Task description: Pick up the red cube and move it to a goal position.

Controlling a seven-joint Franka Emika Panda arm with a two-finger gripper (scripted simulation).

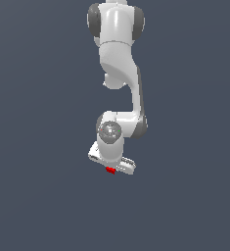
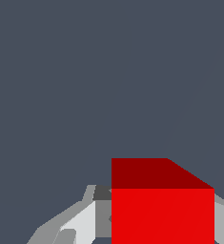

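The pincer (image 1: pixel 111 166) clenches the red cube (image 2: pixel 162 214) between its fingers (image 2: pixel 80 224) — likely light, rigid, smooth-faced — flat opposite sides suit gripping.

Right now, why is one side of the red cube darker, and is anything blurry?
In the wrist view, the cube has one bright face and one darker, shaded face, with crisp edges and no glare. In the exterior view, only a red sliver shows under the gripper, slightly soft and blocky; no shadow shows there.
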